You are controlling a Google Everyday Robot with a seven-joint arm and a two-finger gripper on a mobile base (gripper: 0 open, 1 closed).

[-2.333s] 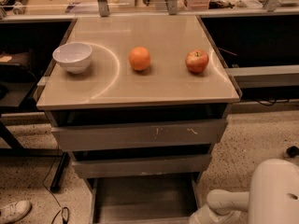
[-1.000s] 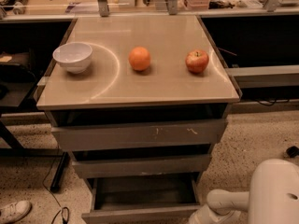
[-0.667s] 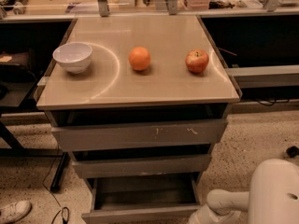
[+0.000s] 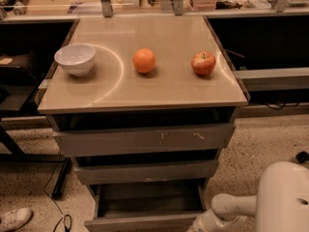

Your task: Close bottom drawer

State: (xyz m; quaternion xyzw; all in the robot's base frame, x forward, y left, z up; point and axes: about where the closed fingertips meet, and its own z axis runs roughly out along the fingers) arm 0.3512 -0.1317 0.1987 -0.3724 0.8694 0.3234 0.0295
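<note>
A grey drawer cabinet with a tan tabletop (image 4: 164,88) rises up and left of the claw (image 4: 195,226), which sits at the very bottom of the view at the end of the robot's white arm (image 4: 231,206). Whether the claw is wide or narrow cannot be told. The bottom drawer (image 4: 149,197) lies directly left of the claw, its plain front level with it. About two seconds ago this drawer reached further out; it has since slid partway in, then held for the last second. It still juts beyond the two drawers above the claw, so I judge the closing half done. Far above on the tabletop rest a white bowl (image 4: 75,58), an orange (image 4: 144,61) and an apple (image 4: 203,64), all unmoved
</note>
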